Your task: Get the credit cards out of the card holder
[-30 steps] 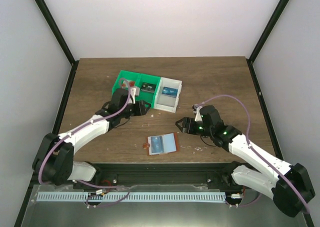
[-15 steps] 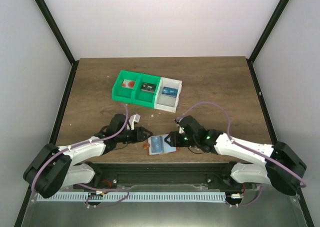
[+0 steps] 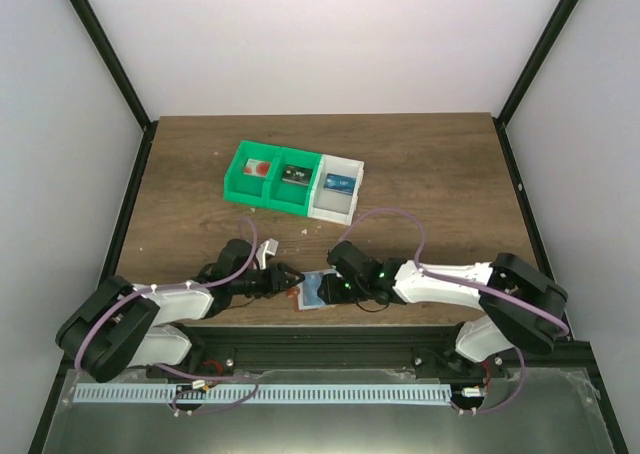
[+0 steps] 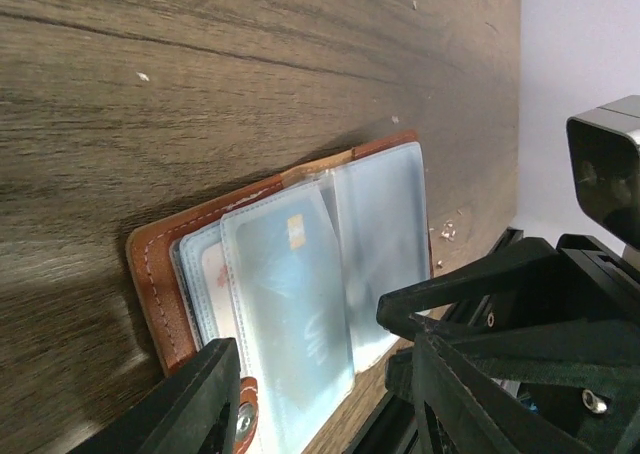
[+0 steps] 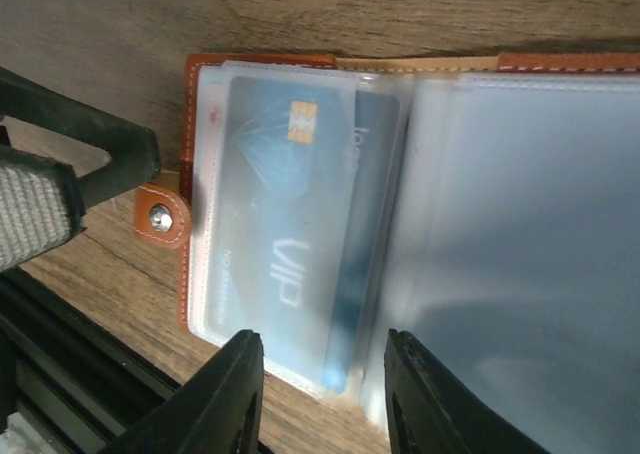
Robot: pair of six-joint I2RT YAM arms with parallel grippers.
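Observation:
The card holder point(image 3: 318, 292) lies open near the table's front edge, reddish-brown leather point(image 4: 158, 264) with clear pale-blue sleeves. A blue credit card point(image 5: 270, 214) with a gold chip and "VIP" sits inside the left sleeve. A pale pink credit card point(image 4: 211, 284) shows as a strip behind it. My left gripper point(image 3: 289, 278) is open at the holder's left end, near its snap tab point(image 5: 158, 217). My right gripper point(image 3: 336, 288) is open and low over the sleeves. Its fingers point(image 5: 228, 394) straddle the blue card's near edge. Neither gripper holds anything.
A green-and-white three-compartment bin point(image 3: 236, 177) stands at the back, with a card-like item in each compartment. The black rail point(image 3: 320, 334) runs just beyond the table's front edge, close to the holder. Small crumbs lie on the wood.
The left gripper has come from the bin down to the holder's left end. The right gripper has moved left from mid-table onto the holder. The holder has not moved.

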